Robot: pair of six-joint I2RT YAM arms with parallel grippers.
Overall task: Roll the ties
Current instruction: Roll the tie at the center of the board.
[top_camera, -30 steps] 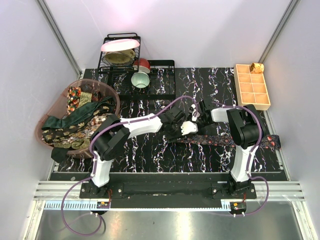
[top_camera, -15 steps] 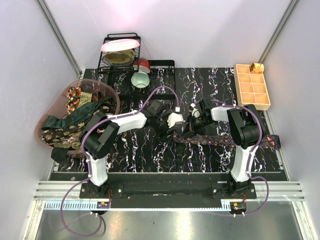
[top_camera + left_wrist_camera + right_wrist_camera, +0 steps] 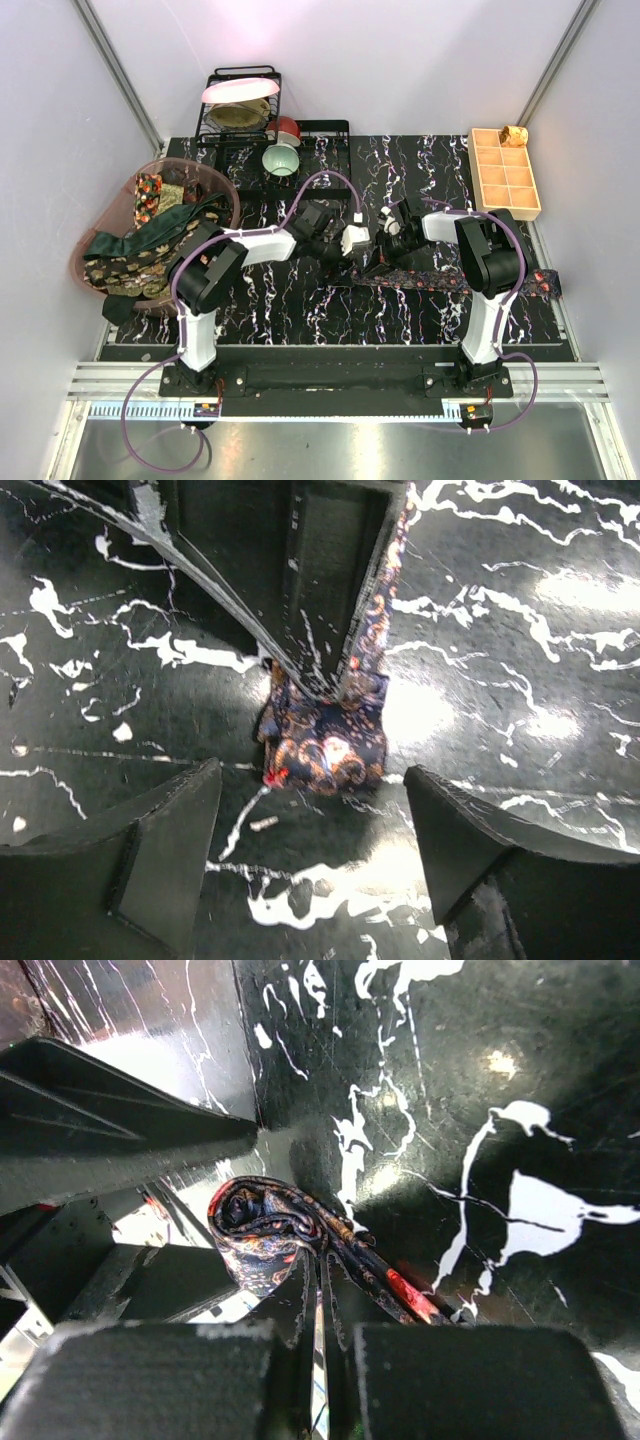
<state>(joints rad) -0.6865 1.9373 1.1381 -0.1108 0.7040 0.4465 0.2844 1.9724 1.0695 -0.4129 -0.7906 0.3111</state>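
A dark patterned tie (image 3: 470,281) lies in a strip across the black marbled mat, from mid-table to the right edge. Its left end is wound into a small roll (image 3: 325,742) (image 3: 262,1228). My right gripper (image 3: 320,1285) (image 3: 378,256) is shut on the tie right at the roll, tips down on the mat. Its fingers (image 3: 325,575) show from above in the left wrist view. My left gripper (image 3: 315,825) (image 3: 356,243) stands open over the roll, a finger on each side of it and touching nothing.
A pink basket (image 3: 226,190) at the left holds several more ties (image 3: 150,240). A black dish rack (image 3: 245,110) with plates and a green bowl (image 3: 282,160) stand at the back. A tan gridded tray (image 3: 505,172) sits at the back right.
My left gripper has opened over the tie's rolled end. The right gripper has stayed where it was, shut at the roll.
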